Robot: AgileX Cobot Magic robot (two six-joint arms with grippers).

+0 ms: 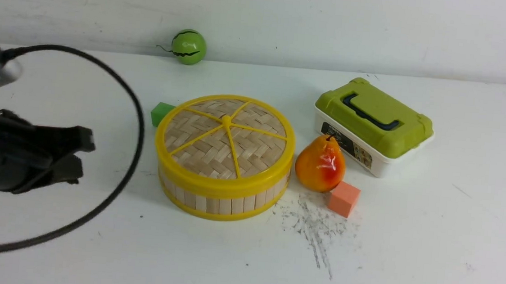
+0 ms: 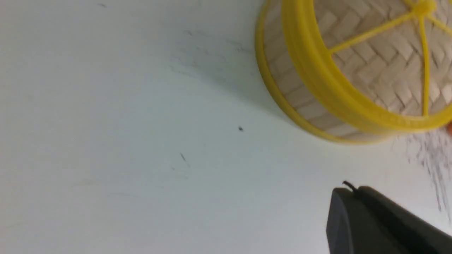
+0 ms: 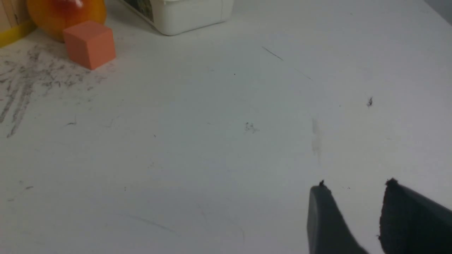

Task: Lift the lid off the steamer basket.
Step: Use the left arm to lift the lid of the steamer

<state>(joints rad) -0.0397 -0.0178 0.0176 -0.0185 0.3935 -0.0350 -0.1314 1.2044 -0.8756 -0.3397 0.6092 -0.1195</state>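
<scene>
**Task items.** The large flat round lid of woven bamboo with a yellow plastic rim, spokes and centre knob (image 1: 216, 150) sits squarely on the round shallow steamer basket with pale wooden slat walls and yellow rims (image 1: 223, 203). The lid is seated, not lifted. The pair stands near the middle of the white table (image 1: 429, 255). Grey scuff marks (image 1: 314, 228) lie at the basket's 5 o'clock.

**Surroundings**, with the basket as dial centre in the front view:
- A small green cube (image 1: 160, 113) is at 10 o'clock, partly hidden behind the rim. Contact cannot be told.
- A glossy green ball with dark stripes (image 1: 189, 46) is at 11 o'clock, well apart, by the far wall.
- An orange-yellow plastic pear (image 1: 320, 163) is at 3 o'clock, upright, just beside the basket.
- A salmon-pink cube (image 1: 344, 199) is at 4 o'clock, at the pear's foot.
- A white rectangular box with an olive-green lid and dark handle (image 1: 374, 124) is at 2 o'clock, behind the pear.

**Left tool** (image 1: 83, 158). It is at the basket's 9 o'clock, apart from it and above the table. Its black fingers are pressed together with nothing between them. A black cable (image 1: 139, 119) loops between the tool and the basket.

**Right tool** (image 3: 356, 185). It shows in its own wrist view. Its two dark fingers are spread, with bare table between them, and grip nothing. The pink cube and pear are well apart from it.
</scene>
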